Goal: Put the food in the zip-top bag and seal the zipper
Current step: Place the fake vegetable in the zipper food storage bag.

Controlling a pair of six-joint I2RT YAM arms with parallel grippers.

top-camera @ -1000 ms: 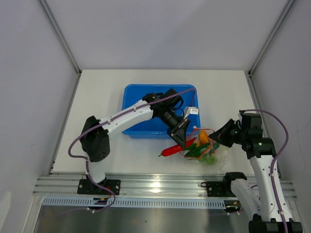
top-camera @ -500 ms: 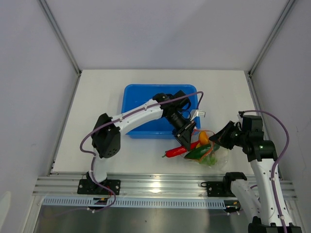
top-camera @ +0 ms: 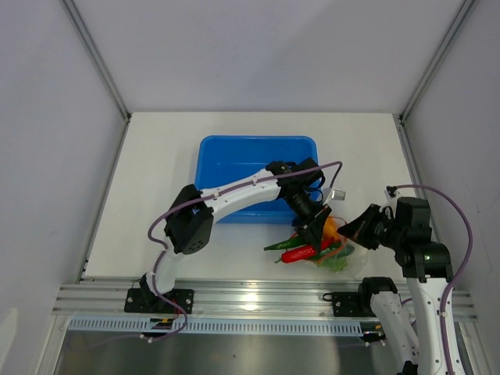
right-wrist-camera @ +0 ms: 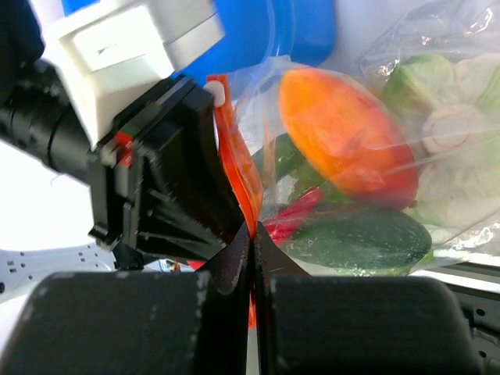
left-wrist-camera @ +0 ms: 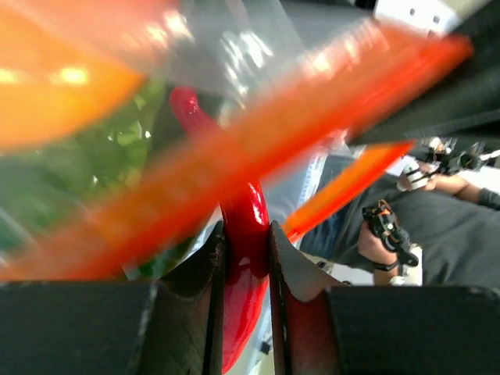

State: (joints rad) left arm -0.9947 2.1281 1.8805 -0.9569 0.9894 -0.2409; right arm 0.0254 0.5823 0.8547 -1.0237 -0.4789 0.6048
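Currently left gripper (left-wrist-camera: 247, 244) clamps red chili (left-wrist-camera: 244, 207), lower centre of left wrist view, at zip-top bag (right-wrist-camera: 457, 35) mouth; right gripper (right-wrist-camera: 252, 238) pinches zipper (right-wrist-camera: 238, 168)

Left arm (top-camera: 242, 190) and right arm (top-camera: 426, 293): white links, black joint housings. A purple cable (top-camera: 151, 232) runs along each. Left gripper (left-wrist-camera: 247, 246) fingers (left-wrist-camera: 183, 308) are matte black.

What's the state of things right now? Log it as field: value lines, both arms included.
left fingers: shut on the red chili
right fingers: shut on the zipper
zip-top bag: on the table between the two arms, mouth unsealed
inside bag: orange fruit, cucumber
red chili: one end at the bag mouth, the rest outside
blue tub: behind the bag
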